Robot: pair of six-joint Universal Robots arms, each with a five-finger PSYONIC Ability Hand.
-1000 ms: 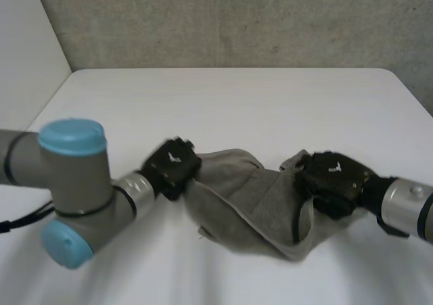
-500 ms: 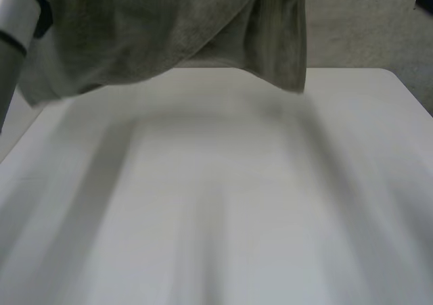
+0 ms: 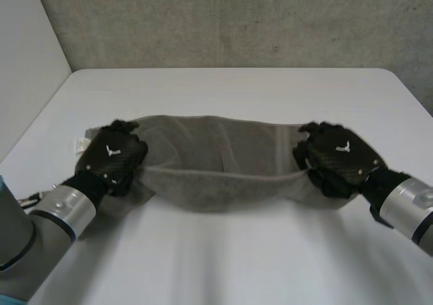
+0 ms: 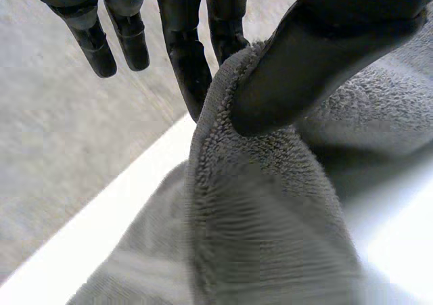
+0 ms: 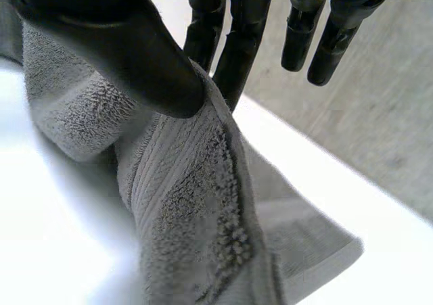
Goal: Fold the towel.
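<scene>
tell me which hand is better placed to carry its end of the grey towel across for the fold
Probably right: the right hand pinches the grey terry towel near its end, while cloth trails past the left hand.

Left hand (image 3: 111, 153) sits back-up at the end of the left arm, which comes in from the near left; its thumb (image 4: 318, 55) pinches the towel (image 3: 216, 156) edge against the fingers behind it, and the outer fingers (image 4: 101, 38) are straight and free. Right hand (image 3: 336, 157) mirrors it on the right arm, thumb (image 5: 122, 48) clamping the opposite end, outer fingers extended. Hands level, well apart.
</scene>
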